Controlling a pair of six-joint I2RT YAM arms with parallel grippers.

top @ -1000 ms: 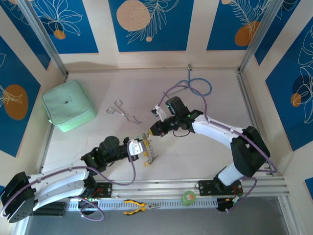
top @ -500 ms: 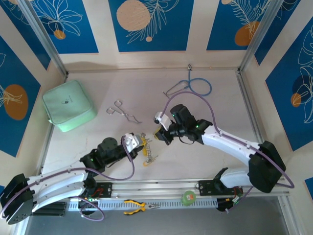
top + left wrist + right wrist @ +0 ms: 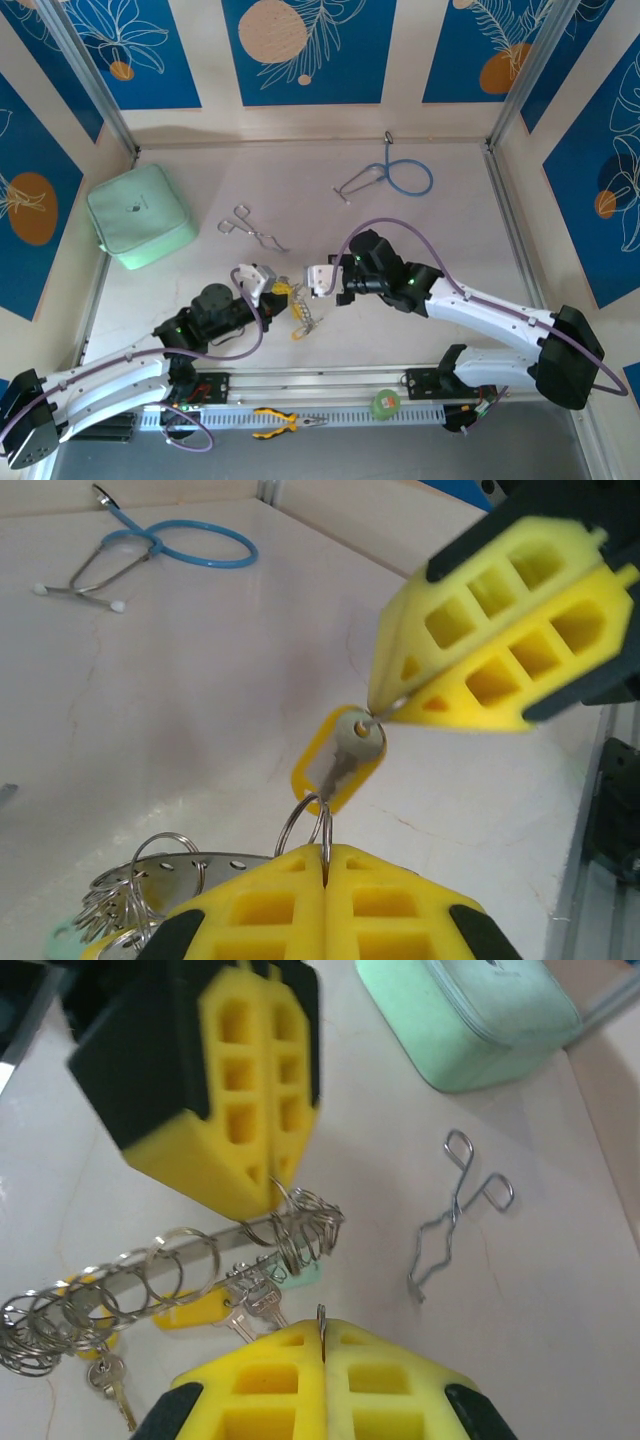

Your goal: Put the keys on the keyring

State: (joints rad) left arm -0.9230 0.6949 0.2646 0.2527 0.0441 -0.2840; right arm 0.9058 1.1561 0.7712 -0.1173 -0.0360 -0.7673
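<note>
At the left wrist, right end effector [image 3: 375, 712] pinches a key [image 3: 352, 748], left end effector [image 3: 324, 848] clamps the keyring [image 3: 190, 865]

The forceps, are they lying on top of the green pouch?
No, the forceps lie on the bare table, apart from the green pouch.

Forceps [image 3: 252, 232], stethoscope [image 3: 400, 178], pouch [image 3: 140, 215] well beyond keyring [image 3: 308, 315]; bare table [image 3: 460, 240] between.
</note>
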